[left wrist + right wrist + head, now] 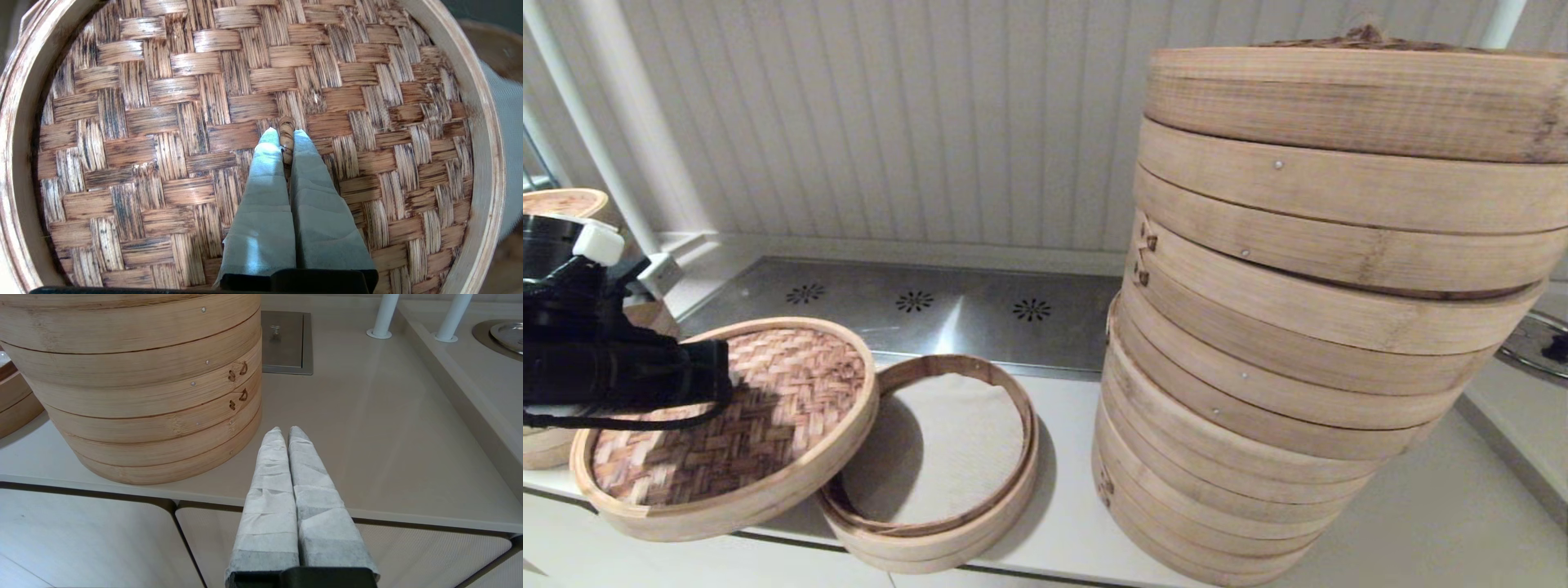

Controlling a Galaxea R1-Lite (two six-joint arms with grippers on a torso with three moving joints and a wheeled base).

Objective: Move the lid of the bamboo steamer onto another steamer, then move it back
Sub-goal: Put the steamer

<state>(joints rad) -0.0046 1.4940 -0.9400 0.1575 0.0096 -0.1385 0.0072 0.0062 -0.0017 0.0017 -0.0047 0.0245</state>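
A: What are the left jaws (286,141) doing?

B: They are pinched tight on the tiny loop (287,131) in the middle of the bamboo steamer lid (171,122). The loop pokes out between the two tips.

A: Where is the lid?

B: Right under the jaws, all around them. It is tilted. One edge is up in the air, and the edge far from the arm hangs over the rim of another steamer (935,457). I cannot tell if they touch.

A: What is in that steamer?

B: A white liner. The steamer sits on the desk (1062,523), just past the lid.

A: And further out?

B: A tall stack of big steamers (1298,343), well past the small one.

A: And the right jaws (284,433)?

B: Shut with nothing in them. They hang by the desk edge, near the bottom of the big stack.
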